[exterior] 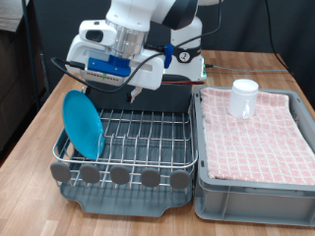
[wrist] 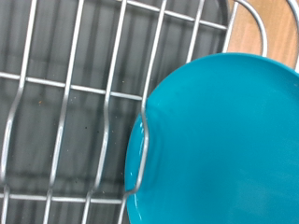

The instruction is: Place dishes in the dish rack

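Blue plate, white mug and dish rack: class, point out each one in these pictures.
blue plate (exterior: 83,123), exterior view, middle of its face as it stands on edge.
white mug (exterior: 243,97), exterior view, its side wall.
dish rack (exterior: 138,133), exterior view, bare wire grid.

A brown wood-grain tabletop (exterior: 30,123) fills the scene. A black curtain (exterior: 44,29) hangs behind it. Lighting is even, with soft shadows.
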`<act>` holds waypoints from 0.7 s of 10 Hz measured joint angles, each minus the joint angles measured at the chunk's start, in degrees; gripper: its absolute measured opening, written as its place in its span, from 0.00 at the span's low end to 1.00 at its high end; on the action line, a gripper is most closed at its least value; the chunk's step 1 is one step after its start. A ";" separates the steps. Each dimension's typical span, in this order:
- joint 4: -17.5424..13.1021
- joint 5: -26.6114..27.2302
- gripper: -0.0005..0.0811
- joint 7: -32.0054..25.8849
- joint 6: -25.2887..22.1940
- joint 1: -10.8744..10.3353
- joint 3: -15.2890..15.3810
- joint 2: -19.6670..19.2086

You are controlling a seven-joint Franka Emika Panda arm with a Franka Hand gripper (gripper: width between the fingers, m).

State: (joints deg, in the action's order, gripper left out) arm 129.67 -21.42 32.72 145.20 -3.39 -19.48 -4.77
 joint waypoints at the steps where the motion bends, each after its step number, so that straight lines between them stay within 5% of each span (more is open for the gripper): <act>1: -0.18 -0.01 0.99 -0.11 -1.74 -0.03 0.06 1.58; 7: -3.81 0.77 0.99 -1.98 -14.21 -0.52 2.07 9.50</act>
State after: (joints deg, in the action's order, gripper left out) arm 125.87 -20.66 30.74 130.99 -3.91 -17.41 4.73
